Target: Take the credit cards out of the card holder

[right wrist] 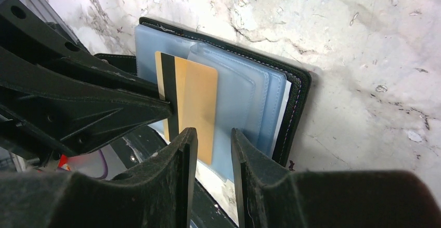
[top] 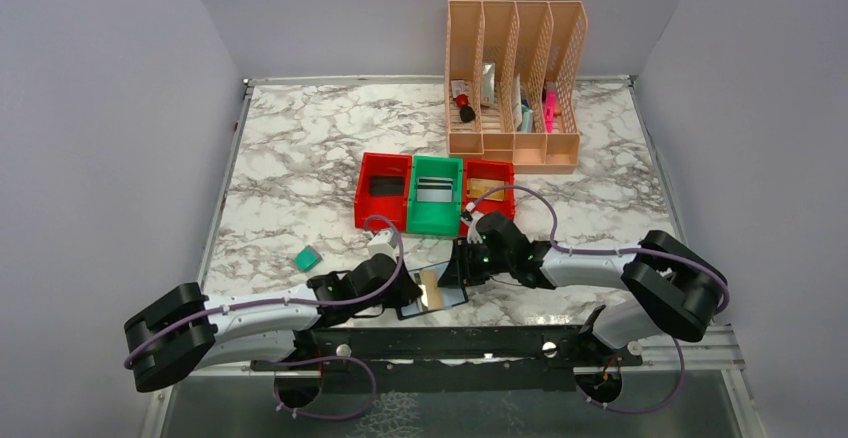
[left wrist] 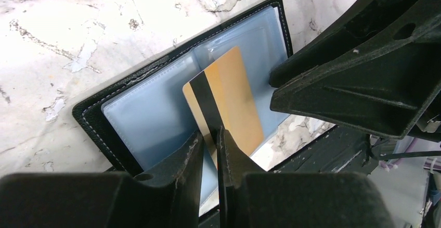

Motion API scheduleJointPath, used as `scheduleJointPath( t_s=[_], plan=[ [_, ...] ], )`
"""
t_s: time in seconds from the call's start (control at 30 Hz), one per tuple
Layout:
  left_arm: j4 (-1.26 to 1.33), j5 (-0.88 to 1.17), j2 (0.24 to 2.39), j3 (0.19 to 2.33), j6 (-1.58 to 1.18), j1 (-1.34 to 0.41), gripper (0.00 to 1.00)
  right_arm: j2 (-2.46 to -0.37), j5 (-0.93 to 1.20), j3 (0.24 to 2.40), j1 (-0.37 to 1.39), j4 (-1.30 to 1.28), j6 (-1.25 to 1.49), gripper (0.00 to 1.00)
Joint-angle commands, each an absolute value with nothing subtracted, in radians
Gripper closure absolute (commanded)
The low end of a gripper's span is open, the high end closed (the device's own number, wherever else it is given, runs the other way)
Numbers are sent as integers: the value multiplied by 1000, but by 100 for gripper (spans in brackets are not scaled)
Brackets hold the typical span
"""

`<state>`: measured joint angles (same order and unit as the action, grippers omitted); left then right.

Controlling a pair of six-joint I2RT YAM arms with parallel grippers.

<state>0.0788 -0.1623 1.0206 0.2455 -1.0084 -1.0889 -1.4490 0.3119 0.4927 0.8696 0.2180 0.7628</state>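
Observation:
The black card holder (left wrist: 140, 113) lies open on the marble table, its blue-grey clear pockets facing up; it also shows in the right wrist view (right wrist: 244, 98) and the top view (top: 452, 298). A gold card with a black stripe (left wrist: 234, 98) sticks partway out of a pocket, also seen from the right wrist (right wrist: 197, 103). My left gripper (left wrist: 210, 139) is shut on the striped edge of this card. My right gripper (right wrist: 214, 139) is slightly open, with nothing between the fingers, tips down at the holder's pockets beside the card.
Two red bins (top: 383, 190) (top: 488, 186) and a green bin (top: 436, 194) stand just behind the holder, each with a card inside. A peach file organizer (top: 515, 83) stands at the back. A small teal object (top: 307, 257) lies to the left. A black rail (top: 450, 340) runs along the near edge.

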Motion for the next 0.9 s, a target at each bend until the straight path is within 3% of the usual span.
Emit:
scheduleJointPath(
  t_s=[0.0,0.23,0.63,0.87],
  plan=[
    [11,-179,999,237,-989,-1097,81,-1470,218,468,867,143,738,64],
    [41,-169,982,223,-993,-1097,78,-1433,266,549,867,63,652,63],
    [84,-158,999,220,-1007,-1097,71,-1417,453,544,880,231,709,60],
    [47,-163,997,240,-1001,-1097,66,-1517,280,554,881,134,684,59]
  ],
)
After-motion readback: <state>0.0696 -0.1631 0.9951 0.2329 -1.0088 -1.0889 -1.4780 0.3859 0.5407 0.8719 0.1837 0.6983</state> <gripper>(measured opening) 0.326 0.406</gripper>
